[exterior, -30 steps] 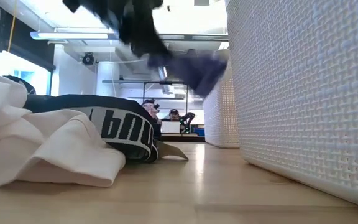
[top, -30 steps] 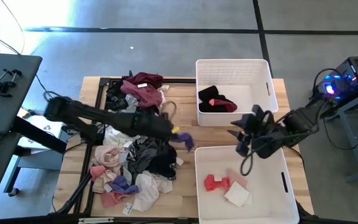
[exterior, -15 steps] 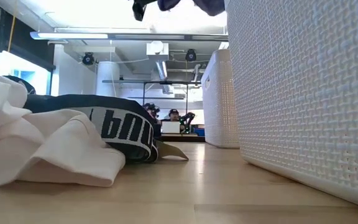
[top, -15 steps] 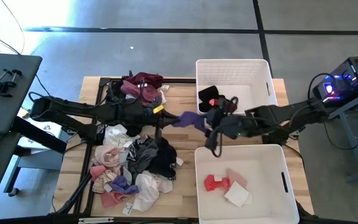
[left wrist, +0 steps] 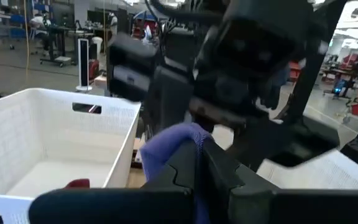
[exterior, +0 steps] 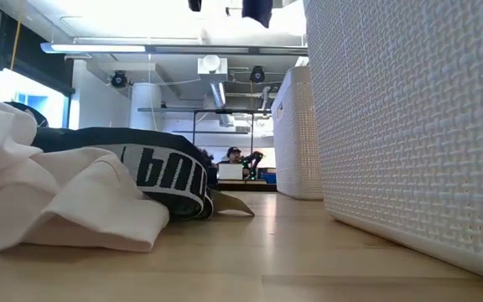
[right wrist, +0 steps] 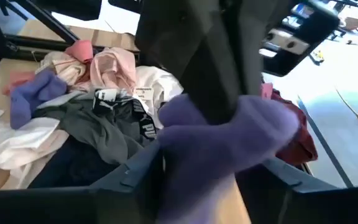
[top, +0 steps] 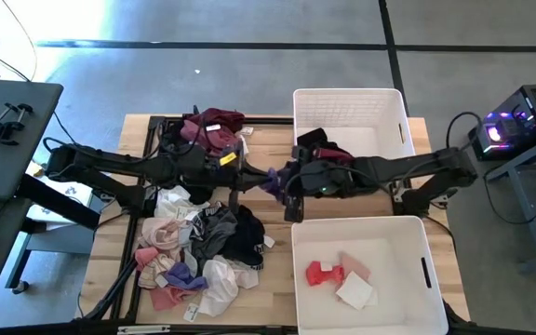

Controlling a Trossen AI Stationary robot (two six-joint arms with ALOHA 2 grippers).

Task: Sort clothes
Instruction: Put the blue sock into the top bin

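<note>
A small purple garment [top: 275, 179] hangs in the air over the table's middle, beside the two white bins. My left gripper [top: 261, 177] reaches in level from the table's left and is shut on it. My right gripper [top: 292, 182] comes from the right, slanting down, and is open, with the garment's free end [right wrist: 229, 137] in the gap between its fingers. The rest of the clothes lie in a heap [top: 203, 244] on the table's left half, with maroon ones [top: 214, 128] at the far side. My left gripper pinches the purple garment's bunched end [left wrist: 174, 142] between its two fingers, level, from the table's left. The garment is lifted clear of the table and droops beyond the fingertips. My right gripper has a finger [right wrist: 135, 180] on each side of the garment's free end; I cannot tell whether they touch it.
The far bin [top: 380, 98] holds black and red clothes [top: 322, 149]. The near bin [top: 424, 234] holds a red piece [top: 322, 273] and a white one [top: 355, 291]. In the low view a black-and-white waistband [exterior: 162, 172] lies beside a white cloth.
My left gripper has risen with the purple garment, lifting it clear above the heap, and has tipped up to level. My right gripper has swung from over the near bin toward the table's left, up to the garment.
</note>
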